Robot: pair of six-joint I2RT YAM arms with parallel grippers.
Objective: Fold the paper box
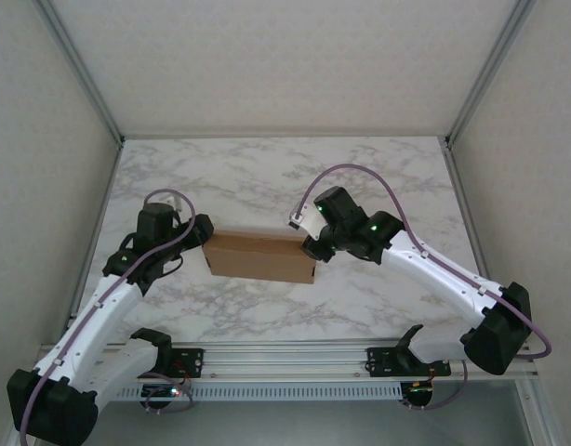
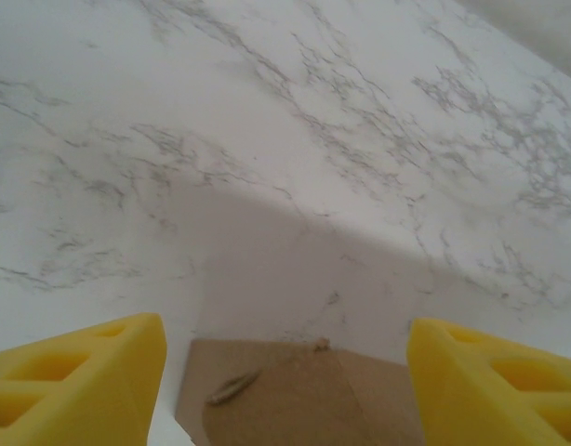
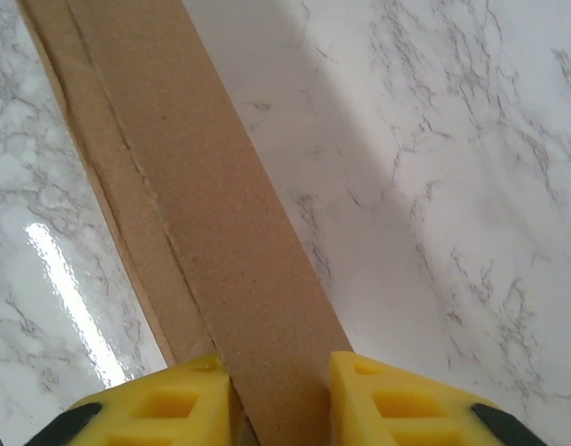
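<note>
The paper box (image 1: 259,256) lies near the middle of the marbled tabletop (image 1: 267,177), a low brown block between the two arms. The right end effector (image 3: 278,364) is clenched on its right end, with a cardboard panel pinched between the yellow fingers (image 3: 388,404). The left end effector (image 2: 285,330) sits at the box's left end, released, its fingers spread wide with a cardboard corner low between them.
</note>
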